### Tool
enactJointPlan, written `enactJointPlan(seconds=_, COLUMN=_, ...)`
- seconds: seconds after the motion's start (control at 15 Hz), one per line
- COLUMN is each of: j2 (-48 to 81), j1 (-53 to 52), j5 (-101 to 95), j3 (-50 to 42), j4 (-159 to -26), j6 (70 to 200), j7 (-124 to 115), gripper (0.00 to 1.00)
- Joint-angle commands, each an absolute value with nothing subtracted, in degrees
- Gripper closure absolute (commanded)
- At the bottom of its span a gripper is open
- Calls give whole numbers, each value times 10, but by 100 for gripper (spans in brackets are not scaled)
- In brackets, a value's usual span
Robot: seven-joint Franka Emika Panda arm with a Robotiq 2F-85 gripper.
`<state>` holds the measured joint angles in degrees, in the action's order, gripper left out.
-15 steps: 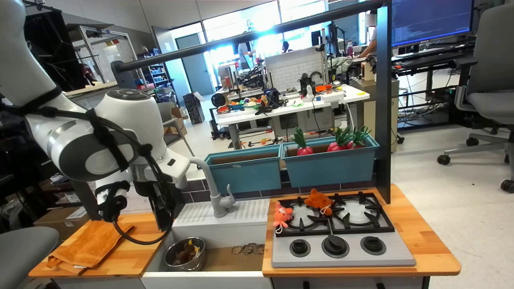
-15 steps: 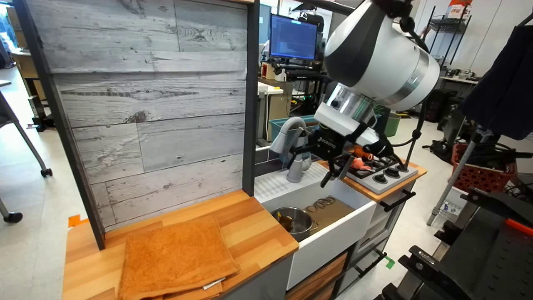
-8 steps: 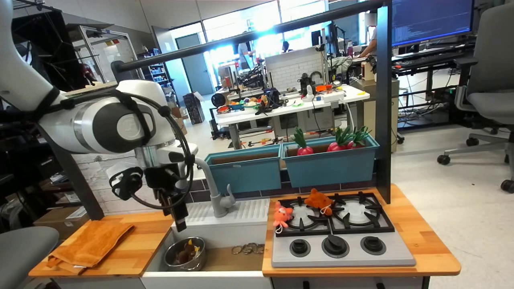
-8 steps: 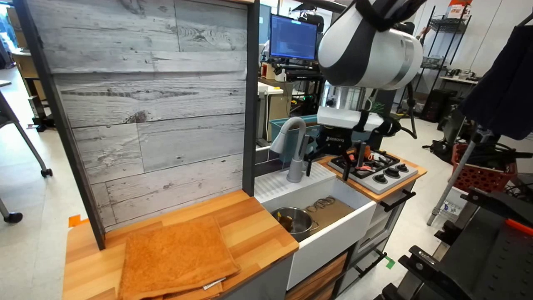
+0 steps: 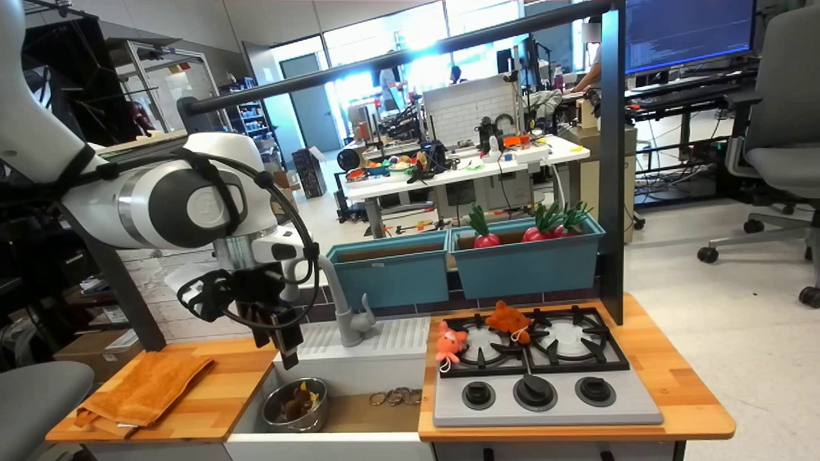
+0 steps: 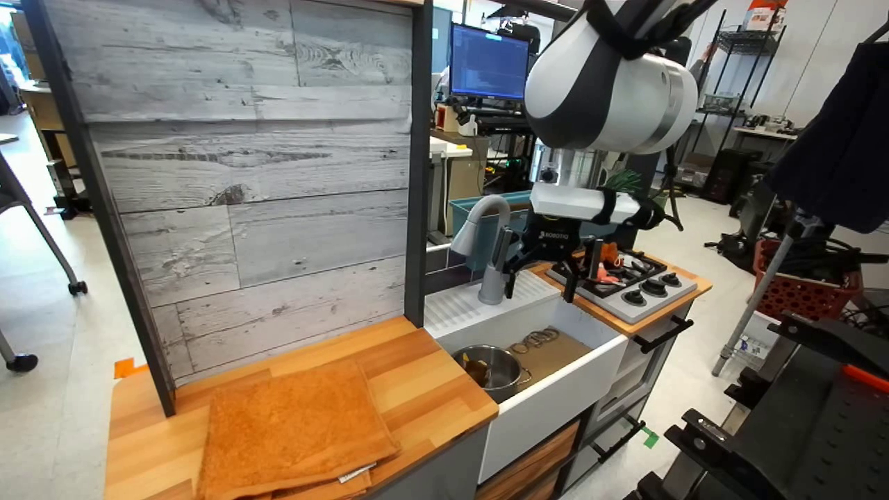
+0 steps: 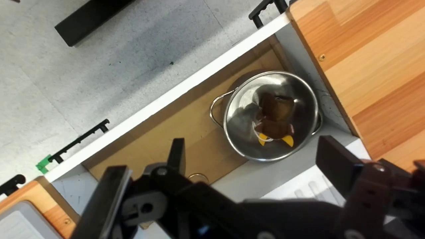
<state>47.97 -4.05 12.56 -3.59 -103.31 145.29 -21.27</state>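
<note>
My gripper is open and empty, pointing down above the sink; it shows in the wrist view [image 7: 252,147] and in both exterior views [image 5: 275,355] [image 6: 539,295]. Below it, a shiny metal pot [image 7: 242,122] with two loop handles stands in the sink's corner, also seen in both exterior views [image 5: 320,415] [image 6: 505,371]. A brown plush toy [image 7: 276,111] with yellow pointed parts and a white string loop lies inside the pot. The fingers are apart from the pot and touch nothing. The grey faucet [image 6: 494,281] stands close to the gripper.
Metal rings [image 5: 397,397] lie on the sink floor. A folded orange towel [image 6: 292,430] lies on the wooden counter. A pink-orange toy [image 5: 450,344] and a brown-orange toy [image 5: 508,320] sit on the stove [image 5: 548,410]. Blue planters [image 5: 525,272], one with radishes, stand behind. A black rail runs overhead.
The gripper was tilted a second ago; now it points nearly straight down, having swung toward the sink. In the last half second it shifted only slightly. The pot, toys and towel have not moved.
</note>
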Motion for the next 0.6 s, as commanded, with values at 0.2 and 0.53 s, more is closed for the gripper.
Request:
enactJointPlan(seconds=0.2, j2=576, j1=-89, j5=38, j3=-69, j4=-908, j6=1319, j7=-243, gripper=0)
enactJointPlan(seconds=0.53, j2=682, j1=-105, j5=20, j3=-70, j4=-771, j6=1278, j7=-273, gripper=0)
